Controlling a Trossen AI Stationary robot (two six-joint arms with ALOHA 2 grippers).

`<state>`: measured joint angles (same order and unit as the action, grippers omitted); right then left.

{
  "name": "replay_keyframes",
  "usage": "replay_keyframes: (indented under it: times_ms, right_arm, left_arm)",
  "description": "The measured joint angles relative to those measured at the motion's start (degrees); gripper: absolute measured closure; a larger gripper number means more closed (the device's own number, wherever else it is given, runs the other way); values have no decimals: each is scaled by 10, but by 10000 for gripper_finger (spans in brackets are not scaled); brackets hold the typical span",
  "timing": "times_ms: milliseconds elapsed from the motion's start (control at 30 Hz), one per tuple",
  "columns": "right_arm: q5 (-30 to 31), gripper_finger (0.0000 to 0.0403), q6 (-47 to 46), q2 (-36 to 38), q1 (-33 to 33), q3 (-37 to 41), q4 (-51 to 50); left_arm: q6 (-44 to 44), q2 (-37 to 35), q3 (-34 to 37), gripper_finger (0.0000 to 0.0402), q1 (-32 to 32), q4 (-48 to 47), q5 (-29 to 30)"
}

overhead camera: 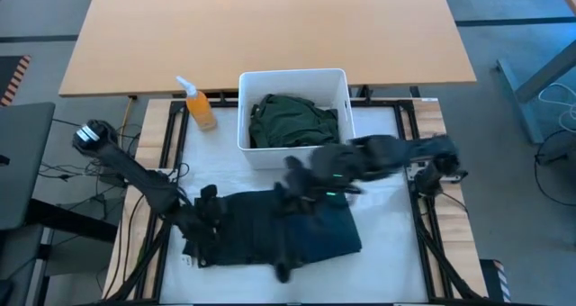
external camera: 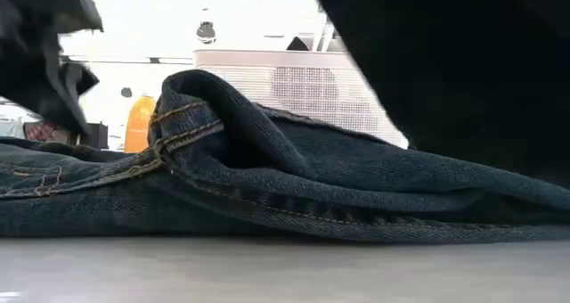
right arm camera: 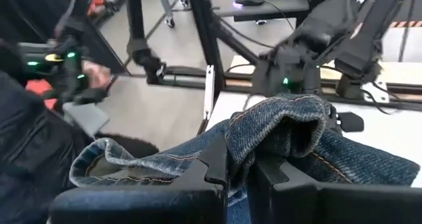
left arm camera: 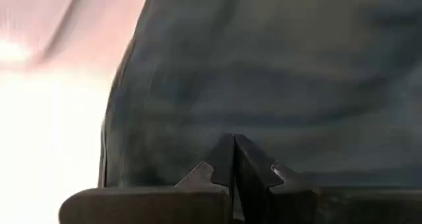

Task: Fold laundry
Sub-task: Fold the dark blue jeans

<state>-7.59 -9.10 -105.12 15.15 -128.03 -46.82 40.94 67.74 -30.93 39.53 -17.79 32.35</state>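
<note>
Two claws at dark denim jeans point(overhead camera: 270, 234) spread near the table's front: right gripper point(right arm camera: 239, 163) pinching a bunched, stitched fold; left gripper point(left arm camera: 234, 159) pressed together over the cloth. Crumpled green garment point(overhead camera: 292, 121) in white bin point(overhead camera: 292, 76) beyond.

Dark blue denim jeans point(external camera: 294, 192) are seen as thick, coarse woven cloth with raised tan stitching along the seams. A soft, crumpled dark green cloth garment point(overhead camera: 292, 120) is held in a white bin point(overhead camera: 247, 150) of smooth matt plastic. An orange bottle point(overhead camera: 200, 108) appears to be glossy plastic. The white tabletop point(overhead camera: 387, 225) is smooth; the table behind point(overhead camera: 270, 27) is matt wood.
</note>
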Motion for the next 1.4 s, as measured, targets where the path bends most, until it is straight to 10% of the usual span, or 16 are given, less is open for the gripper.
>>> replay_keyframes:
  times_ms: [567,900,1400]
  right_arm:
    - [-36,358,-73,-260,-65,1,353]
    - [-28,341,-151,-357,-102,0,479]
    - [-108,147,-135,-299,-128,-1,356]
  left_arm:
    - [-34,-332,-23,401,84,-182,372]
    - [-117,-349,-23,401,38,-191,389]
    - [-183,-349,-23,401,-35,-187,366]
